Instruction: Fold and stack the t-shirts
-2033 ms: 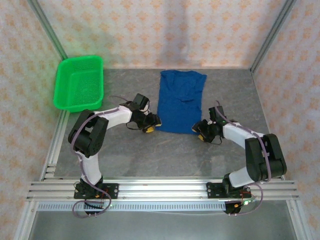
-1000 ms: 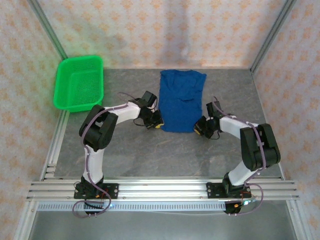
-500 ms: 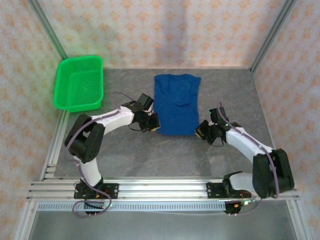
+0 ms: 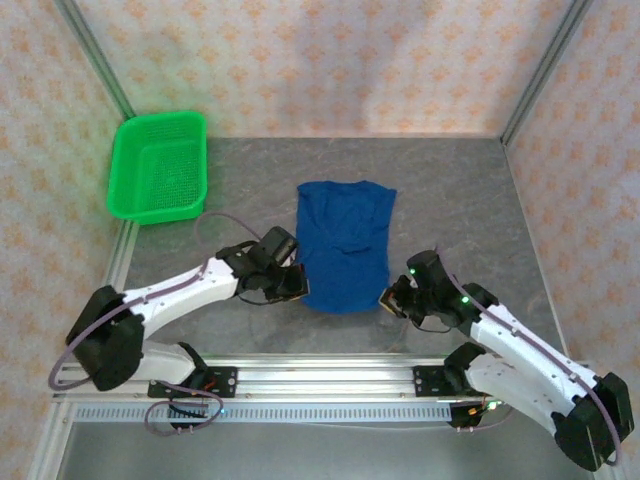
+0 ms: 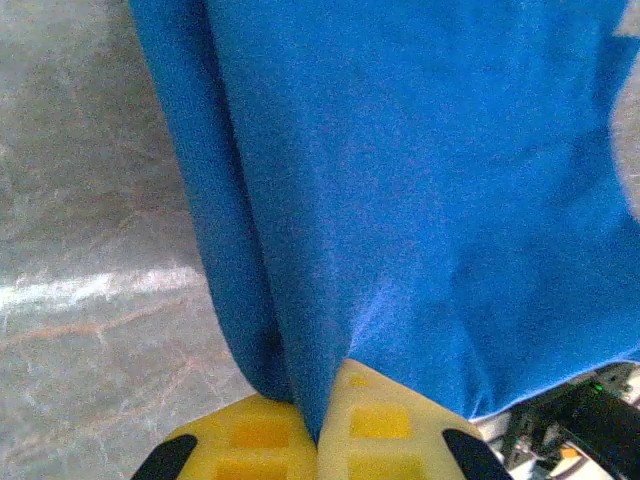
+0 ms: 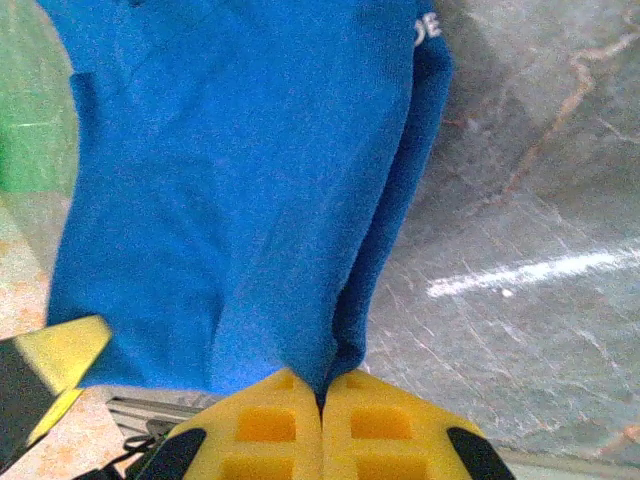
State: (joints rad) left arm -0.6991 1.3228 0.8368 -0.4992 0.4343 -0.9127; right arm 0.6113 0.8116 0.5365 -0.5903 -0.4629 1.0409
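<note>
The royal-blue t-shirt hangs partly lifted over the middle of the table, folded lengthwise into a narrow strip, plain side up. My left gripper is shut on its near left corner, and in the left wrist view the blue cloth is pinched between the yellow pads. My right gripper is shut on the near right corner, where the folded edge runs into the yellow pads. A bit of white lettering peeks out at the right side fold.
A green plastic basket stands at the back left corner of the grey table. Patterned walls and metal frame posts close in the back and sides. The aluminium rail runs along the near edge.
Both grippers have dragged the shirt toward the near edge and slightly left. The arms have raised the grippers as they pulled back.
</note>
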